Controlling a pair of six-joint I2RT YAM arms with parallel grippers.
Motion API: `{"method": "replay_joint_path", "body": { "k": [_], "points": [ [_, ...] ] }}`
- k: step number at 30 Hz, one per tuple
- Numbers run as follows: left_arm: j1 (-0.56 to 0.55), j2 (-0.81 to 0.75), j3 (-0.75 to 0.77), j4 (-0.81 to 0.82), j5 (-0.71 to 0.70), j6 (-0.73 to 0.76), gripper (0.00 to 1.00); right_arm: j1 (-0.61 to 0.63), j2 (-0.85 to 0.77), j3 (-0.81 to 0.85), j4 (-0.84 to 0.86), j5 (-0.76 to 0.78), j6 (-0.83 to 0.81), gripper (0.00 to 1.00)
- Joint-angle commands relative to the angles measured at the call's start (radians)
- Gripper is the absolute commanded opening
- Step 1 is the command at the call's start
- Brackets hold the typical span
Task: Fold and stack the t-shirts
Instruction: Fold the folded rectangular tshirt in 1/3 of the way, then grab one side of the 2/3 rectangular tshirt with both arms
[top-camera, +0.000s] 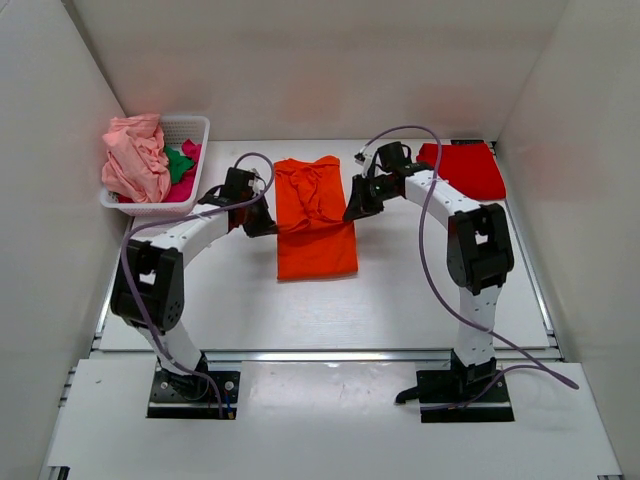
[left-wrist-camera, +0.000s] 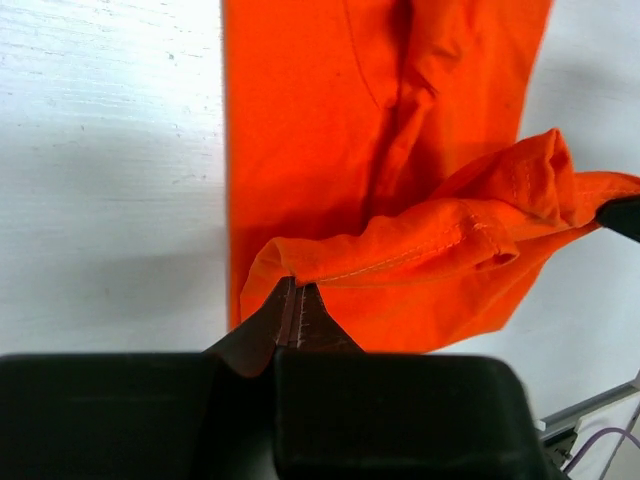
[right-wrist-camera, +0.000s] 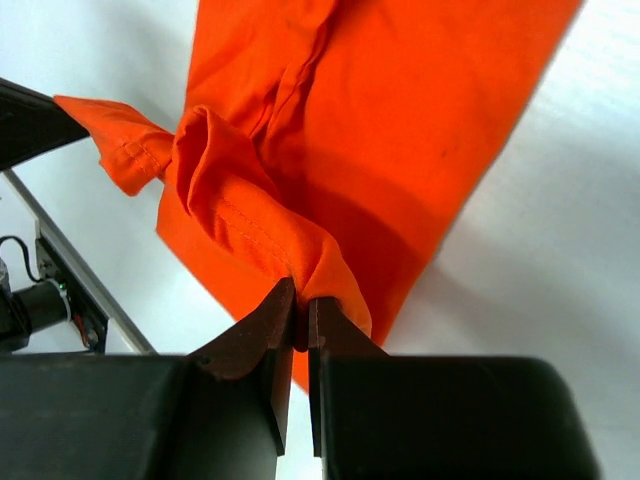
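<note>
The bright orange t-shirt (top-camera: 315, 222) lies lengthwise on the white table between my arms, its far part lifted and bunched. My left gripper (top-camera: 262, 222) is shut on the shirt's left edge; in the left wrist view (left-wrist-camera: 297, 290) its tips pinch a hemmed fold of the orange cloth (left-wrist-camera: 400, 180). My right gripper (top-camera: 352, 208) is shut on the right edge; the right wrist view (right-wrist-camera: 303, 300) shows the orange cloth (right-wrist-camera: 400, 130) pinched between the tips. A folded red t-shirt (top-camera: 466, 168) lies at the back right.
A white mesh basket (top-camera: 190, 130) at the back left holds a pale pink shirt (top-camera: 135, 160) with green (top-camera: 180, 163) and magenta (top-camera: 190, 150) cloth beside it. White walls close in the table on three sides.
</note>
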Motion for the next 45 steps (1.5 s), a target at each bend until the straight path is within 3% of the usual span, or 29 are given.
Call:
{"method": "replay_joint_path", "body": {
  "k": [1,4,9,12,13,15,18,20,23,28,31,36,45],
  "points": [
    [0.014,0.023,0.051,0.033,0.001,0.017,0.00,-0.012,0.039,0.076,0.006,-0.003,-0.022,0.00],
    [0.017,0.066,0.089,0.027,-0.022,0.021,0.00,-0.013,0.086,0.105,0.014,-0.006,-0.031,0.00],
    [0.032,0.104,0.120,0.061,-0.034,-0.003,0.00,-0.020,0.163,0.214,-0.010,-0.029,-0.056,0.16],
    [0.050,0.143,0.173,0.056,-0.057,-0.020,0.00,-0.026,0.165,0.237,0.006,-0.003,-0.065,0.42],
    [0.052,0.151,0.190,0.058,-0.071,-0.023,0.04,-0.029,0.157,0.235,0.008,0.012,-0.074,0.46],
    [0.069,0.148,0.178,0.138,-0.061,-0.036,0.34,-0.033,0.127,0.199,0.017,0.049,-0.082,0.59],
    [0.115,0.099,0.076,0.338,-0.002,-0.089,0.63,-0.050,0.044,0.093,0.058,0.111,-0.074,0.70],
    [0.132,0.101,0.058,0.403,0.050,-0.062,0.71,-0.056,-0.031,0.015,0.081,0.131,-0.064,0.71],
    [0.158,0.111,0.100,0.281,0.093,-0.022,0.71,-0.044,-0.126,-0.135,0.111,0.169,-0.041,0.71],
    [0.066,-0.093,-0.133,0.171,0.015,0.029,0.70,-0.006,-0.300,-0.462,0.241,0.148,0.048,0.70],
    [-0.017,-0.214,-0.280,0.139,-0.074,-0.017,0.70,0.028,-0.355,-0.568,0.324,0.146,0.125,0.70],
    [-0.069,-0.331,-0.492,0.191,-0.128,-0.173,0.69,0.094,-0.374,-0.666,0.426,0.196,0.243,0.70],
    [-0.111,-0.229,-0.472,0.210,-0.169,-0.250,0.70,0.109,-0.328,-0.682,0.493,0.217,0.352,0.69]
  ]
}}
